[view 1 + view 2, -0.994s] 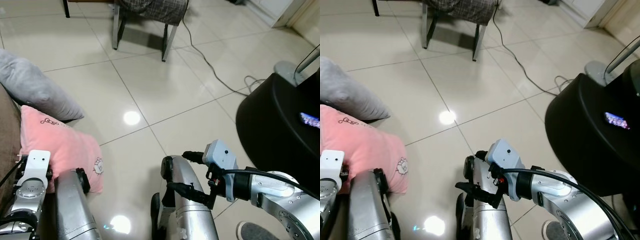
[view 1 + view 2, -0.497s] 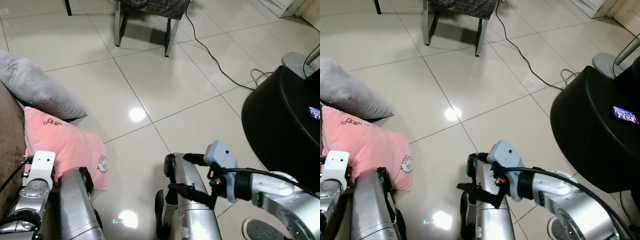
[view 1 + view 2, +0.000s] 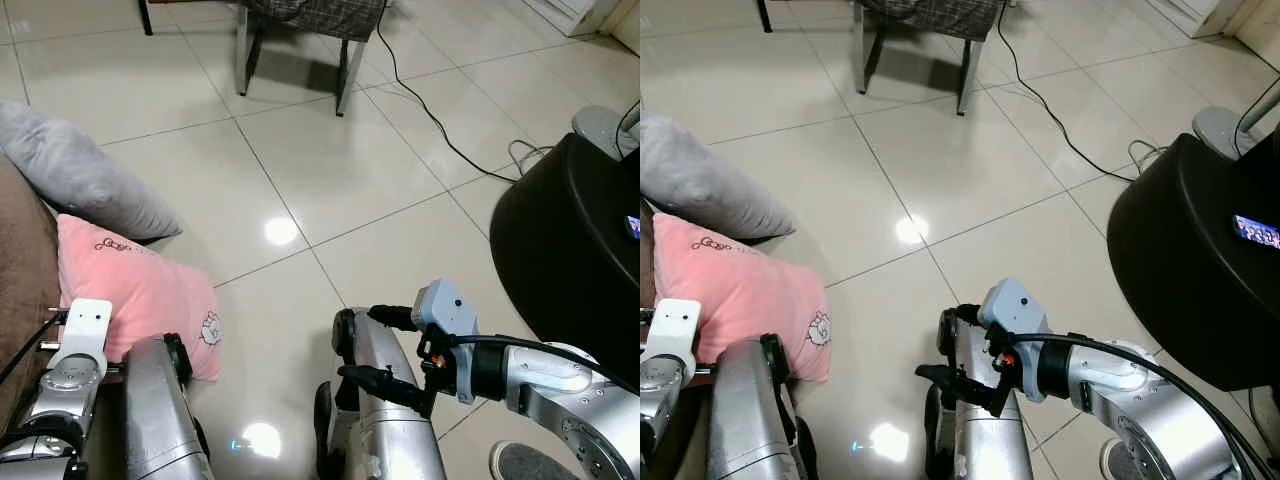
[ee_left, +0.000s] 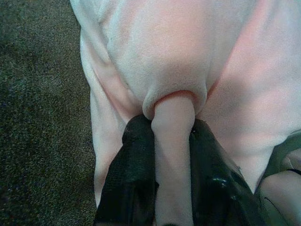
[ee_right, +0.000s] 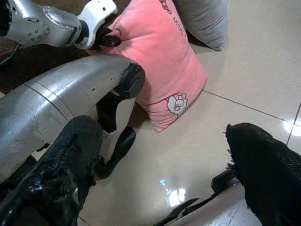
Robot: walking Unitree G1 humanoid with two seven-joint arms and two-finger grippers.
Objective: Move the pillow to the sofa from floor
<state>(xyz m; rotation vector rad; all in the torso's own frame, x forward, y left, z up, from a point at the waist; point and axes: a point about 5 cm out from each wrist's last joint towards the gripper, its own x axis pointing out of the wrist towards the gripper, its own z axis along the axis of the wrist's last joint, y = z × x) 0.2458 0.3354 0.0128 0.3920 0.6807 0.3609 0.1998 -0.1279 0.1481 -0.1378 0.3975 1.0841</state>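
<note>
Little has changed in the last second beyond the head camera swinging a touch, so the whole floor slides across the picture while the pink pillow (image 3: pixel 135 290) keeps its place against the sofa. Nearest to me, the left claw (image 4: pixel 171 141) has its two black fingers (image 4: pixel 134 165) pinched tight on a fold of the pillow's fabric, with the dark brown sofa (image 4: pixel 37 94) just beside it. The right claw (image 3: pixel 385 350) hangs low by the robot's leg, fingers apart and holding nothing. From the right wrist camera the pillow leans at the sofa's front edge, its lower corner with the little cartoon print down near the tiled floor (image 3: pixel 330 170). I judge the carry still to come: the pillow is on the floor, leaning against the sofa, so it still wants a push or lift onto the seat, then a release. Just beyond it a grey pillow (image 3: pixel 80 170) lies on the floor against the sofa. Further off stand a chair (image 3: pixel 300 40), a trailing black cable (image 3: pixel 440 125) and a round black object (image 3: pixel 570 250).
</note>
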